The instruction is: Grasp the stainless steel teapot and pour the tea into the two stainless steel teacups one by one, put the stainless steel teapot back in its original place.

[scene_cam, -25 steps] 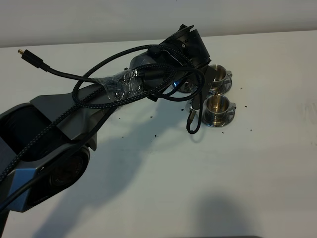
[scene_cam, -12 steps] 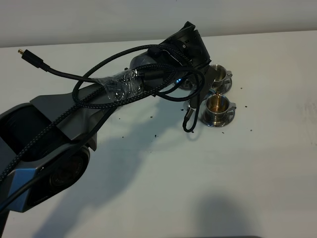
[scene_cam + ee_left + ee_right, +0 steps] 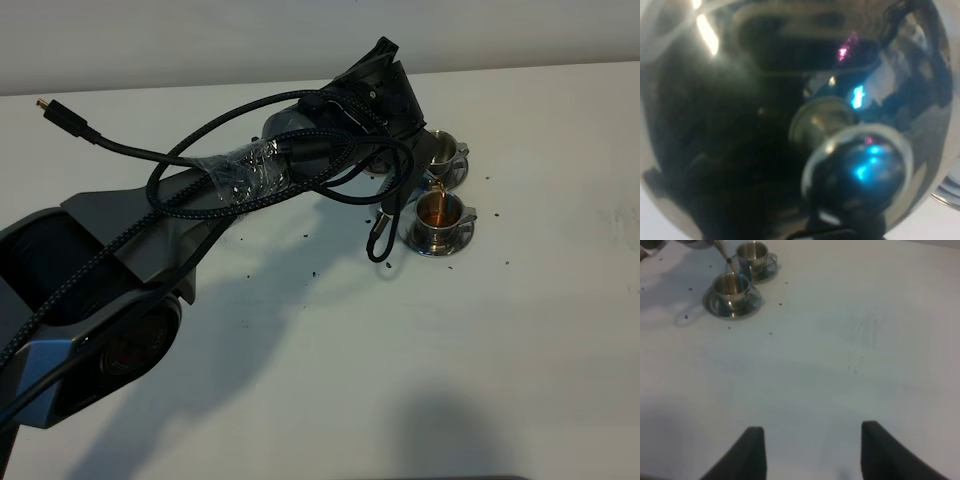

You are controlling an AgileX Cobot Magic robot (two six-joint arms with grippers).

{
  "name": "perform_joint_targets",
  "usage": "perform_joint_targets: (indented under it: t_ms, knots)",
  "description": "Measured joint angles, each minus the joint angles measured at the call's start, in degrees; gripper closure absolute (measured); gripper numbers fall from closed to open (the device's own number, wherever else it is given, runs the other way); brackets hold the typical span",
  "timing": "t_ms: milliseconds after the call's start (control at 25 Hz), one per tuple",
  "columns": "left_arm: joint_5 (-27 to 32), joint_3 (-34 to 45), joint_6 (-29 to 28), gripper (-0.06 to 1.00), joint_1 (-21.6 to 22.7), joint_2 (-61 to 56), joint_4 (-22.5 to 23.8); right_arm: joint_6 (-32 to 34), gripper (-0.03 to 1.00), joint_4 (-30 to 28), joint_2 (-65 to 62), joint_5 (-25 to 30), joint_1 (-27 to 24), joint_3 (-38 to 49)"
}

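White matt table (image 3: pixel 430 350) fills nearly the whole exterior view, w/ a plain pale wall (image 3: pixel 200 35) along 12 o'clock; small dark specks (image 3: pixel 771 333) are scattered over the top, and a soft shadow (image 3: pixel 450 440) lies at 6 o'clock. L arm (image 3: pixel 110 270) comes in from 8 o'clock, draped in black cables (image 3: pixel 180 190) bound w/ clear tape (image 3: pixel 245 165), a loose plug (image 3: pixel 45 103) sticking out at 10 o'clock. L gripper (image 3: pixel 390 105) sits at 1 o'clock of table centre, closed on the teapot (image 3: pixel 740 125); exact grip spot is hidden. The pot's shiny lid and knob (image 3: pixel 855 170) fill the L wrist view. Pot is held off the table, tipped, spout (image 3: pixel 720 247) over the near teacup (image 3: pixel 437 212), w/ a thin stream running down into it. Tea (image 3: pixel 435 208) shows reddish-brown inside that cup, which stands on its saucer (image 3: pixel 437 241). Far teacup (image 3: pixel 445 150) stands just beside, at 12 o'clock of the near one, inside looks bare steel. R gripper (image 3: pixel 810 455) hovers well apart at 5 o'clock of the cups, jaws spread, nothing between them. Vs 1 s ago: near cup was plain steel inside w/ no stream, now it holds tea; L gripper has rolled further over and the hanging cable loop has swung a bit toward 10 o'clock; cups haven't moved
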Motion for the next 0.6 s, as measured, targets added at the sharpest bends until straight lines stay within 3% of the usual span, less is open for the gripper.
perform_joint_targets:
  t_ms: [600]
  knots:
    - [-0.2, 0.0, 2.8, 0.73, 0.0, 0.0, 0.8, 0.0, 0.55, 0.0, 0.0, 0.0, 0.0, 0.0]
